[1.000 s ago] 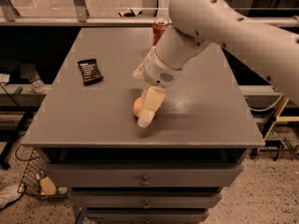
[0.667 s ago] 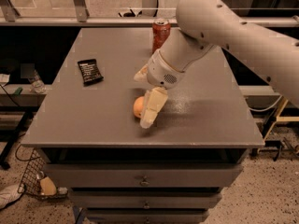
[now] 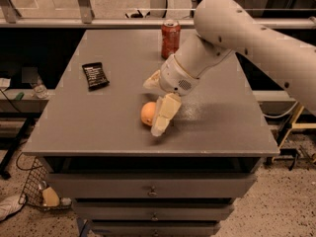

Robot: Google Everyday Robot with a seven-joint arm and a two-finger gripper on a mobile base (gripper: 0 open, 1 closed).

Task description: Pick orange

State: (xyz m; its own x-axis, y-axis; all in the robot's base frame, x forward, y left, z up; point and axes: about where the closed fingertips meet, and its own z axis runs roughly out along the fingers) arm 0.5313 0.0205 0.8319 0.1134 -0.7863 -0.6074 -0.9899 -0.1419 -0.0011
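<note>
Gripper (image 3: 152, 107) is low over the front-centre of the grey table (image 3: 98, 127), arm (image 3: 247, 33) coming in from the upper right. Jaws are open and hold nothing. The near finger (image 3: 165, 113) points down at the tabletop, right up against the right side of the orange (image 3: 146, 113). The far finger (image 3: 151, 81) sticks out up and behind, apart from the fruit. The orange sits on the table surface, near the front edge, roughly mid-width (can't tell if it's properly between the fingers or just beside one). Red soda can (image 3: 170, 38) stands upright at the back edge, well apart from the orange. Black packet (image 3: 95, 75) lies flat on the left side of the table.
</note>
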